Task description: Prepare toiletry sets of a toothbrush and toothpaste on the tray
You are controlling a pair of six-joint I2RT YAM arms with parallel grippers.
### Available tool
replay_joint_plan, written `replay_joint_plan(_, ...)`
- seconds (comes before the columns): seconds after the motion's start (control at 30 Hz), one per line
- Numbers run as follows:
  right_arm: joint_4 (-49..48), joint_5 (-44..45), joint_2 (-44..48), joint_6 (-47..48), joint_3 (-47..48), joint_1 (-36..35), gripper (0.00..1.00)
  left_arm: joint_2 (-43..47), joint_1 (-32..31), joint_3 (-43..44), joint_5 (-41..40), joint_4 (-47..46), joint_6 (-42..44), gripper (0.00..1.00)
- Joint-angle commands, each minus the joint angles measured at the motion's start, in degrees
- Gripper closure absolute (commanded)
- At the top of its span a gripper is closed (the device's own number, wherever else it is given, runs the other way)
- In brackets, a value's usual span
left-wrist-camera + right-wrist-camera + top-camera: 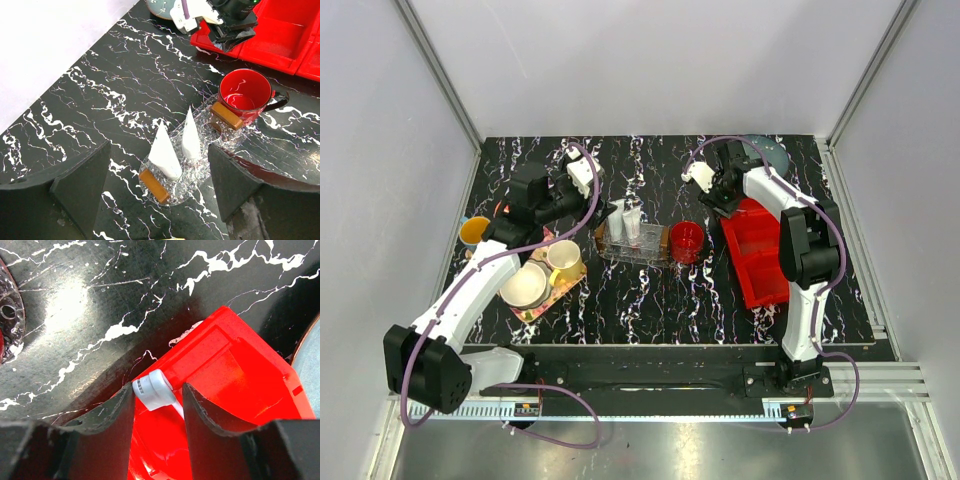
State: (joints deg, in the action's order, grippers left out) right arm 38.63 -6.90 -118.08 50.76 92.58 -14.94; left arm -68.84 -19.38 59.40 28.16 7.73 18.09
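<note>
The clear tray [652,254] with brown end handles sits mid-table and holds two white toothpaste tubes [617,222] [634,220] standing upright. In the left wrist view the tubes [166,152] [191,140] stand in the tray [202,172]. My left gripper [159,150] hovers open and empty above them, at the tray's left side [582,200]. The pale toothbrush [152,389] lies in the far end of the red bin [235,370]. My right gripper [157,390] is open around its head. The left finger touches the head, and there is a gap to the right finger.
A red cup [687,240] stands against the tray's right end. The red compartment bin [760,250] lies at the right. A flowery tray [545,290] with cups is at the left, with a yellow cup [473,231] behind it. A grey plate [772,152] sits at the far right.
</note>
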Motion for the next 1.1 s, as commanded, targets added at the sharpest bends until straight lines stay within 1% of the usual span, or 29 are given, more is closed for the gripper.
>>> replay_joint_plan(0.0, -1.0, 1.5, -0.2, 2.1, 2.0, 0.1, 0.53, -0.2, 0.5, 0.1, 0.0, -1.8, 0.5, 0.17)
replay_joint_plan(0.33, -1.0, 1.8, 2.0, 3.4, 3.0, 0.1, 0.65, -0.4, 0.7, 0.4, 0.2, -1.8, 0.3, 0.17)
replay_joint_plan(0.5, -0.9, 1.4, 3.4, 3.2, 3.6, 0.1, 0.68, -0.5, 0.7, 0.5, 0.3, -1.8, 0.2, 0.17)
replay_joint_plan(0.83, 0.7, -0.8, 7.0, 1.3, 4.9, 0.1, 0.69, -0.9, 0.7, 1.3, 0.5, -1.7, 0.0, 0.17)
replay_joint_plan(1.07, 2.6, -3.3, 10.7, -3.2, 7.4, 0.1, 0.70, -1.0, 0.8, 3.0, 1.5, -1.9, -1.8, 0.17)
